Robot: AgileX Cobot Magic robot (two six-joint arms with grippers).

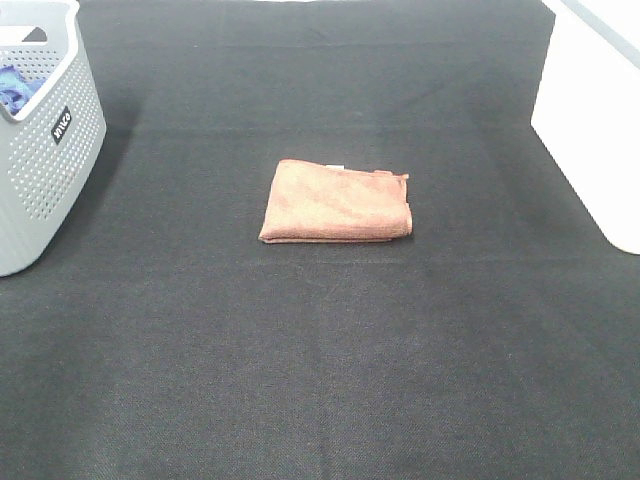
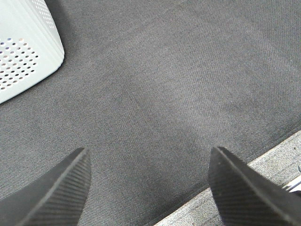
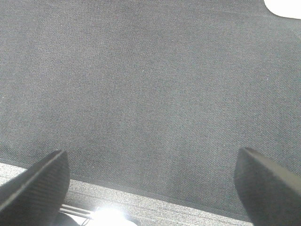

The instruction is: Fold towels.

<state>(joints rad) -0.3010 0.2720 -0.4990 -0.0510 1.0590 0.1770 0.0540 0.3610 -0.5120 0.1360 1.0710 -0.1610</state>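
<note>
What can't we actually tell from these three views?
- Grey basket, exterior high: cut off by the left edge; only a corner of blue cloth shows over the rim.
- White object, exterior high: cut by the right edge, can't identify.
- Reddish-brown towel: layer count hidden under its top fold; absent from both wrist views.
- Left claw and right claw: only open fingertips show.

Basket [image 1: 45,140] and white box [image 1: 590,120] run off frame. Blue cloth [image 1: 15,88] mostly hidden inside the basket. My arms don't show from overhead.
</note>
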